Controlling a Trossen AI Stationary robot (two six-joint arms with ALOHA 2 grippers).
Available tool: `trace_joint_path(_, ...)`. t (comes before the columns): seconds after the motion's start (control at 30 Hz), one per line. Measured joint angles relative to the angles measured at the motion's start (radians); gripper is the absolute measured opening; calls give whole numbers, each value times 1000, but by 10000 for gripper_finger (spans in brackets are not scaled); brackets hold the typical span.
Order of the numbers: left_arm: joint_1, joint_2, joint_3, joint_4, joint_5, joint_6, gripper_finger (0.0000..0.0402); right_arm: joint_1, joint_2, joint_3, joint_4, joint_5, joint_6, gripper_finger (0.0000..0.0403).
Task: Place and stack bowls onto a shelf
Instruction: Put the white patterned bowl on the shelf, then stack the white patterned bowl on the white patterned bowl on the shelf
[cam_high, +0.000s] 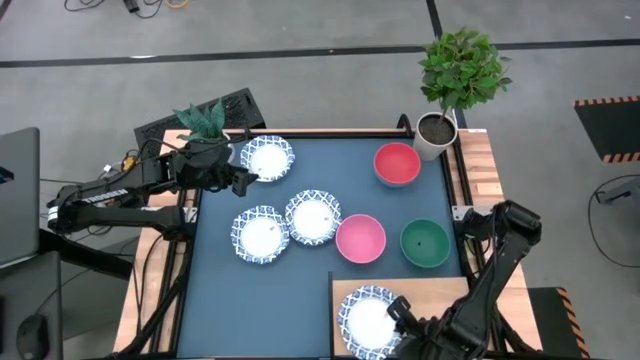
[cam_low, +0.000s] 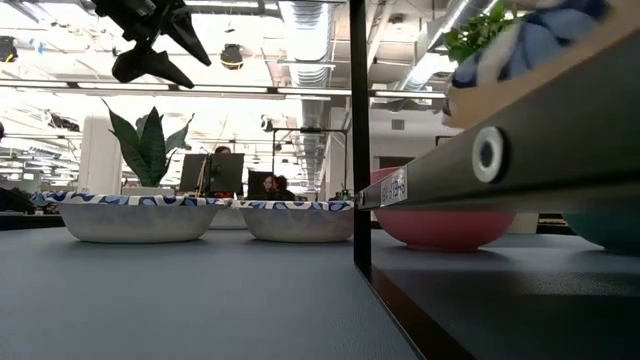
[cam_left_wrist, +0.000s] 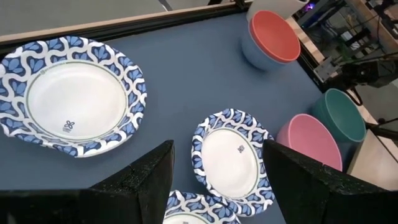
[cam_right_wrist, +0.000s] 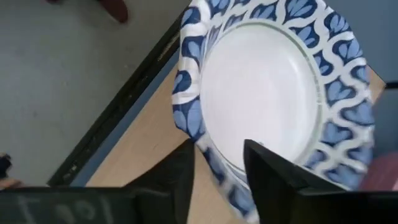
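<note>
One bowl has reached the shelf so far: a blue-rimmed white bowl sits at the shelf's near left end, and the right claw is letting go of its rim, one finger inside and one outside the edge, as the right wrist view shows. Whether it is fully set down I cannot tell; in the low view it looks tilted above the board.

Seven bowls wait on the table. Taking the shelf as landmark: the green bowl lies just beyond its far edge, the pink bowl beside that, toward the left. Two patterned bowls sit touching, farther left of the pink one. The red bowl, with a blue one under it, stands well beyond the shelf, near the potted plant, and the last patterned bowl is at the far left corner, well apart from the shelf.

The left claw hovers with fingers apart, empty, just beside that far bowl.

By my judgement the task is early: one placed, seven left, the red bowl stacked in a blue one.
</note>
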Motion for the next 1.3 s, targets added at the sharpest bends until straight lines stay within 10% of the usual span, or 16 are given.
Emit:
trace_joint_path(0.3,0,0,0,0,0,-3,228,-26,-94,0,-13,1,70,224)
trace_joint_path(0.83,0,0,0,-1,1,-25,228,-145,-228,0,-214,26,660,216)
trace_joint_path(1.3,0,0,0,-1,34,-58,228,-293,-323,0,-372,29,760,214)
